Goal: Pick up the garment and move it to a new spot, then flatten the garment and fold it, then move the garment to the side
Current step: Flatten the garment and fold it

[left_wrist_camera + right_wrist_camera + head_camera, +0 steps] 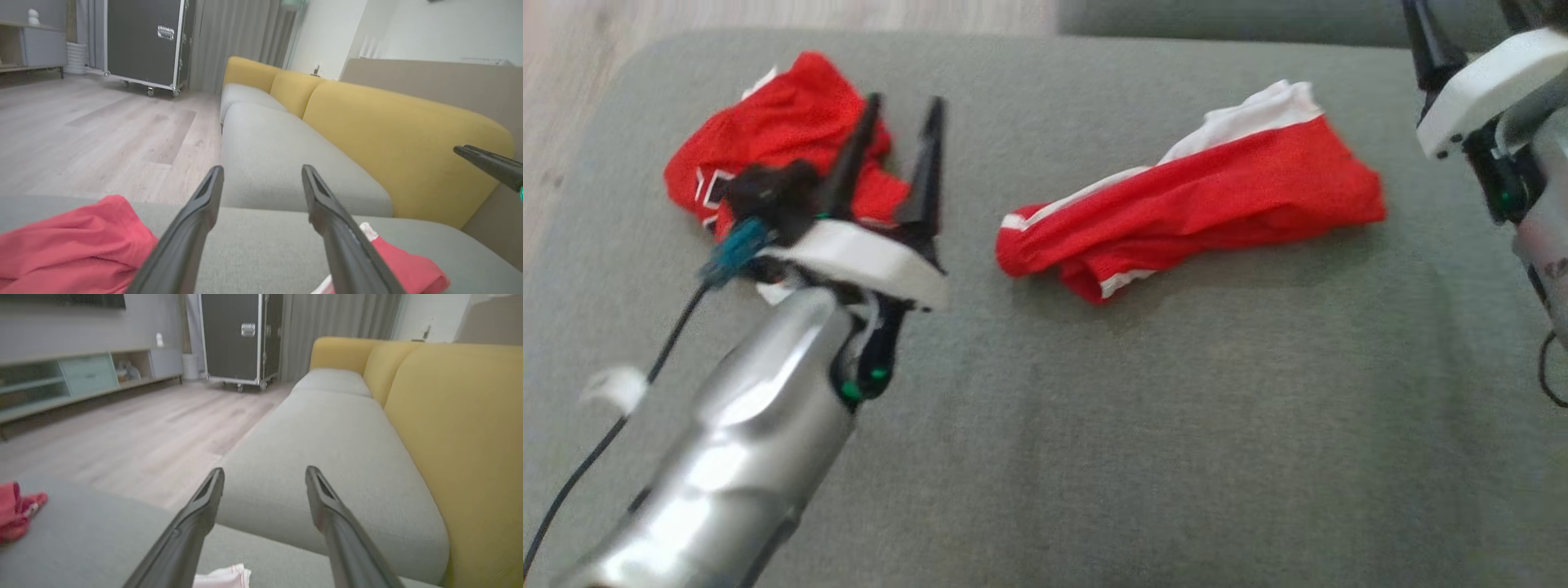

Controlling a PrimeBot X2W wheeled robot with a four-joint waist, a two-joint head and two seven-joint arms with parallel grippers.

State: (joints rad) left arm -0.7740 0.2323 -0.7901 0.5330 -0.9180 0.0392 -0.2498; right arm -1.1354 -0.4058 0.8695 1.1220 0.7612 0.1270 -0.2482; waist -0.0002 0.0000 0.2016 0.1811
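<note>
Two red garments lie on the grey cushion (1094,449): a loosely folded garment (1192,216) with white trim near the middle, and a crumpled garment (776,131) at the robot's left. Its bundled shape suggests the folded garment was set down deliberately. It lies free between the arms. The left gripper (907,102), fingers spread, hovers over the crumpled garment, and the right gripper (264,471), also spread and empty, hangs near the white end.

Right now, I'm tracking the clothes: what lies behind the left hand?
The crumpled red garment, lying on the grey cushion. The open left hand and its wrist cover the garment's near edge, so that part cannot be seen.
</note>
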